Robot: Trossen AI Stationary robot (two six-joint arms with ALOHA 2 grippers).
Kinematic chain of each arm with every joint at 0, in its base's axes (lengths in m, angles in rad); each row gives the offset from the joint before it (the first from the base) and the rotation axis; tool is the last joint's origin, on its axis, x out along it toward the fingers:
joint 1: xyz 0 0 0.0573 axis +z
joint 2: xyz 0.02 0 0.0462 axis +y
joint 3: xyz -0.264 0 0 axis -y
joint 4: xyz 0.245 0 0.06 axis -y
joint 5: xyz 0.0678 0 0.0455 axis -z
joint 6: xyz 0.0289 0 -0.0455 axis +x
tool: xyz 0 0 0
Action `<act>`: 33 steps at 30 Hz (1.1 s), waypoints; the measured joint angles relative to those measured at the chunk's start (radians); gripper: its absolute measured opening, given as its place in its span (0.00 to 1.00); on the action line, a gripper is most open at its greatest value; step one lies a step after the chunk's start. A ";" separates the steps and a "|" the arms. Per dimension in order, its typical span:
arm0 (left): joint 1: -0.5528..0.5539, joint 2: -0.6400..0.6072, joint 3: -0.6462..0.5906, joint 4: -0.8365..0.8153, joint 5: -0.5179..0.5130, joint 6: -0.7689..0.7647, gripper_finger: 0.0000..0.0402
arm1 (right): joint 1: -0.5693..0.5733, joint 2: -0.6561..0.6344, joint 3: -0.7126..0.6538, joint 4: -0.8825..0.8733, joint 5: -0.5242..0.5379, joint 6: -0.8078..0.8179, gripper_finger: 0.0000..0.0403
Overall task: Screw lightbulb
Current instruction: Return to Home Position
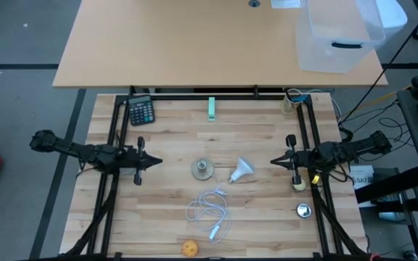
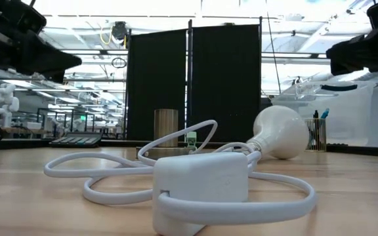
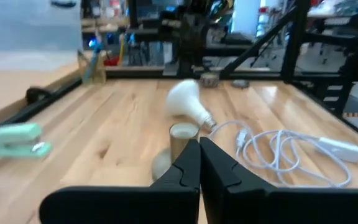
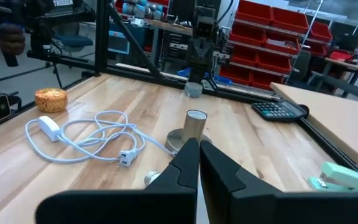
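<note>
The white lightbulb [image 1: 242, 170] lies on its side on the wooden table, its screw base toward the socket; it also shows in the low view [image 2: 277, 133] and the left wrist view [image 3: 186, 101]. The socket [image 1: 203, 170], a short upright tube on a round grey disc, stands just left of it and shows in the right wrist view [image 4: 194, 127]. My left gripper [image 1: 158, 162] is shut and empty, left of the socket. My right gripper [image 1: 273, 162] is shut and empty, right of the bulb.
A white cord with an adapter [image 1: 210, 210] lies in front of the socket. A yellowish, round, flat-topped thing sits near the front edge. A calculator [image 1: 141, 110] and a green stapler [image 1: 211, 108] lie at the back. A small metal piece [image 1: 303, 210] lies at the right.
</note>
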 joint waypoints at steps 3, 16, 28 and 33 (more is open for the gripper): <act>0.000 0.000 0.000 -0.036 -0.027 -0.043 0.00 | 0.000 0.000 0.000 0.000 0.000 0.020 0.00; 0.000 0.001 0.000 -0.038 -0.024 -0.059 0.00 | 0.000 0.001 0.000 0.000 -0.001 0.079 0.00; 0.000 0.001 0.000 -0.038 -0.020 -0.060 0.00 | 0.000 0.001 0.000 0.000 -0.002 0.079 0.00; 0.000 0.001 0.000 -0.039 -0.018 -0.060 0.00 | 0.000 0.001 0.000 0.000 -0.003 0.079 0.00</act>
